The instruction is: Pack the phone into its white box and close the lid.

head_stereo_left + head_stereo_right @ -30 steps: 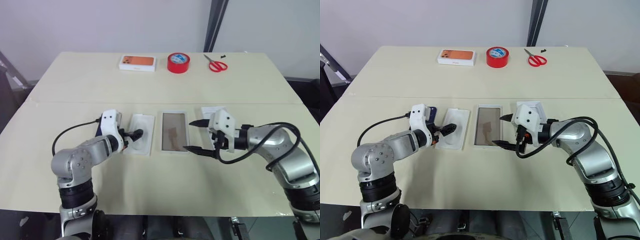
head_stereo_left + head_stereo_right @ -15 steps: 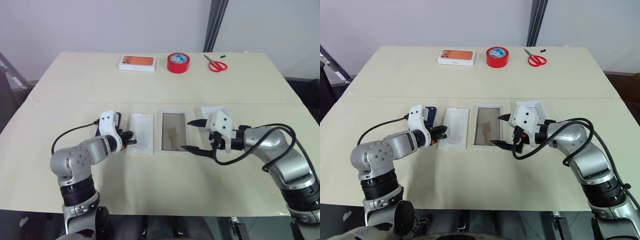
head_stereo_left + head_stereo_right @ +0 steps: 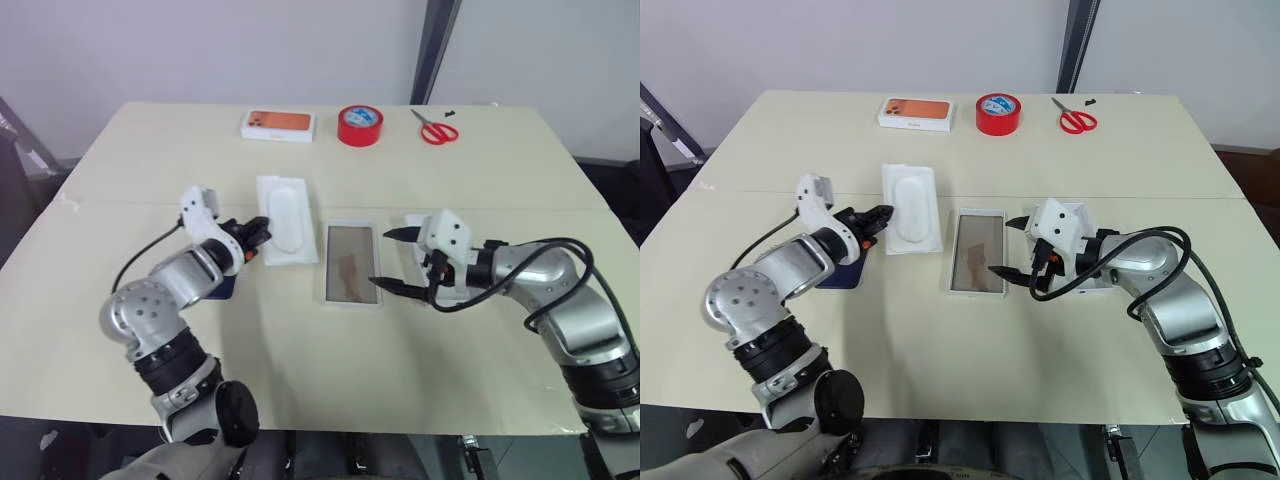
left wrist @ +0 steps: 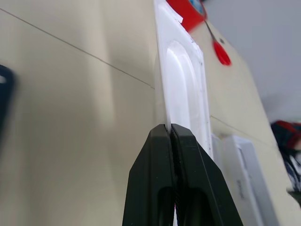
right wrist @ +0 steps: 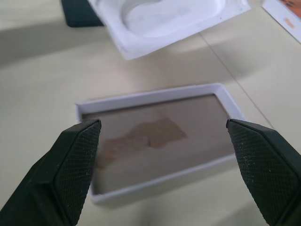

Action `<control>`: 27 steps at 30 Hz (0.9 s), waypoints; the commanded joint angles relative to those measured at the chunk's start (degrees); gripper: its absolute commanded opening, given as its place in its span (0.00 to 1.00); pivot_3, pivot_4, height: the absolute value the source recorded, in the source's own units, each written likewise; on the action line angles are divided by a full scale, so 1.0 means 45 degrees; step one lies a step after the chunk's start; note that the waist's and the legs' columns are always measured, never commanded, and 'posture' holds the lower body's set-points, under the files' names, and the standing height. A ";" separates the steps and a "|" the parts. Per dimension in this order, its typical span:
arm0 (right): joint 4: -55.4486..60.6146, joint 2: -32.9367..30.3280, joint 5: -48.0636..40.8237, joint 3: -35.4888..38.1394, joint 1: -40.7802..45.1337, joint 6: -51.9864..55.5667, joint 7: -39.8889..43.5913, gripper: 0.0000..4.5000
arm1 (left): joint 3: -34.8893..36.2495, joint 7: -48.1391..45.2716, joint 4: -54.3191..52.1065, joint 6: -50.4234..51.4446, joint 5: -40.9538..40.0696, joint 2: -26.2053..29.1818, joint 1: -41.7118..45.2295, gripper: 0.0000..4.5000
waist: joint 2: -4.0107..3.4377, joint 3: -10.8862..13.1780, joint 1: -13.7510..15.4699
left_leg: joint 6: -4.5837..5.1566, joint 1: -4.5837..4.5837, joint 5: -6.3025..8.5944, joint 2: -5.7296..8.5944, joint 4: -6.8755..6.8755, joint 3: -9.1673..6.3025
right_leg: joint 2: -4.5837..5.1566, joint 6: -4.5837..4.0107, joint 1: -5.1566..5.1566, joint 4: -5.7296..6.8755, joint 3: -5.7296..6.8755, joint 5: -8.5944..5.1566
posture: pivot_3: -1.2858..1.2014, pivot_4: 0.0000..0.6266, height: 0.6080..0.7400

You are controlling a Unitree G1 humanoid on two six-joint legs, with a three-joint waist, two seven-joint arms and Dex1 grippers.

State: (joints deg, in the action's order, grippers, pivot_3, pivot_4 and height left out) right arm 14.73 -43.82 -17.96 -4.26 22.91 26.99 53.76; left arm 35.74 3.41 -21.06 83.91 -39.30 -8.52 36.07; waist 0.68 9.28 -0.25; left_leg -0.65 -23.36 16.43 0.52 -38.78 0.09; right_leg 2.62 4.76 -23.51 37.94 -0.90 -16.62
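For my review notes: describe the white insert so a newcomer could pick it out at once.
On the tan table, look left of the white box at its centre. The white insert is pinched at its edge by the left gripper; unlike the brown-floored box, it has a rounded oval recess.

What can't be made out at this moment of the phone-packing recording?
- Phone: largely covered by the left arm in the head views, with a dark sliver at the left wrist view's edge.
- Lid: mostly behind the right end effector, so its face is unreadable.
- Orange-printed carton: lettering too small.
- White insert: whether its far edge has left the table is unclear.
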 commanded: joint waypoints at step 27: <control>0.0096 0.1210 0.0310 -0.0369 0.1062 0.0726 -0.1045 0.94 | -0.1558 -0.0381 0.0175 -0.1079 -0.2660 0.0190 -0.0547 0.88 | 0.0002 0.0002 -0.0083 | -0.0001 -0.0003 0.0000 -0.0008 -0.0026 -0.0004 | -0.0011 0.0000 -0.0004 0.0021 -0.0003 0.0000 | 0.52 0.24 0.92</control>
State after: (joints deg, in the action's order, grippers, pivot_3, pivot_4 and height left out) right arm 14.44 -38.88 -16.95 -5.68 26.26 29.36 49.79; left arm 27.95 2.64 -17.67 79.53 -48.40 -8.59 32.87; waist 0.69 9.28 -0.62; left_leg -0.68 -23.37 16.42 0.49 -38.89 0.07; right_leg 2.57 4.76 -23.53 38.04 -0.91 -16.62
